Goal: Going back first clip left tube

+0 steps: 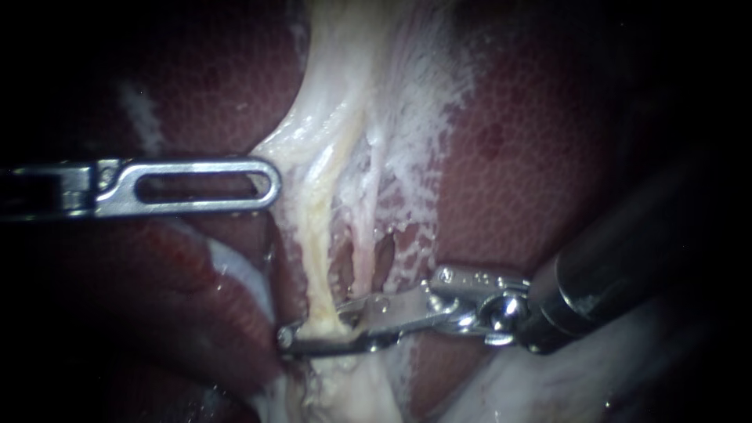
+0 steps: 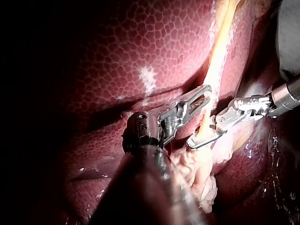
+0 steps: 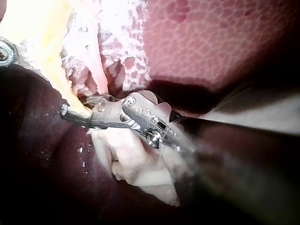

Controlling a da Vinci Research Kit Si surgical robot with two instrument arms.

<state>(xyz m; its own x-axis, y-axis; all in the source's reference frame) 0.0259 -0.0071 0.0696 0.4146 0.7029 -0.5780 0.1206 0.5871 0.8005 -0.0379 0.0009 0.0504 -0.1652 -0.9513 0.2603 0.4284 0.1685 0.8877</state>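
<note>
The left instrument reached in level from the left, above the darker part of the liver. Its slotted jaws lay together and their rounded tip held the edge of the pale filmy tissue running down the liver's middle. Within that tissue ran the left tube, a yellowish cord going down from the upper middle, with a thinner pinkish strand just beside it on its right. Low on the liver the cord passed between the jaws of the right instrument, whose dark shaft came in from the right. Those jaws stood open around the left tube, one on each side, with the longer one poking out past it to the left. From where I stood, the jaws hid that stretch of tube, so I couldn't tell whether a clip sat on it.
</note>
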